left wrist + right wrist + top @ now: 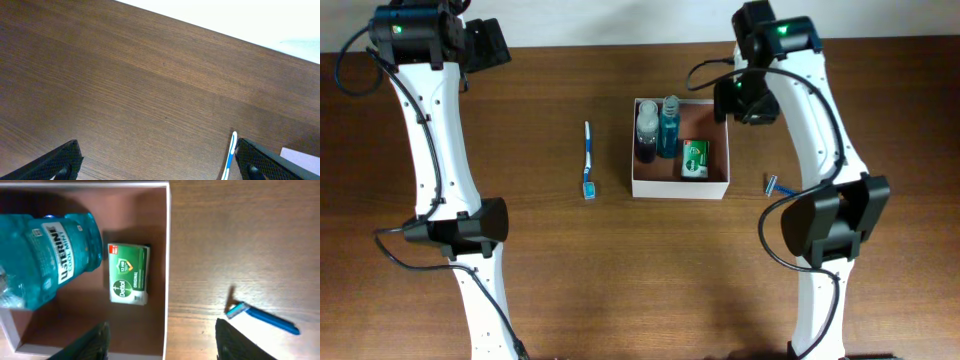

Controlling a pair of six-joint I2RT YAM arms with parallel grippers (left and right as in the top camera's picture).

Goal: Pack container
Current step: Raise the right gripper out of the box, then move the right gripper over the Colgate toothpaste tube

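The container [680, 190] is white-walled and pinkish-brown inside, the soap box [129, 273] green, razor [265, 318] blue.

Matt wood-grain table [570, 260], clear plastic mouthwash bottle [47, 255]

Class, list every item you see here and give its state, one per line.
Box: open-topped, partly filled.
Mouthwash: standing inside box.
Dark bottle: standing inside box.
Soap: inside box, flat.
Toothbrush: on table, left of box.
Razor: on table, right of box.
Left pincer: open, empty.
Right pincer: open, empty.
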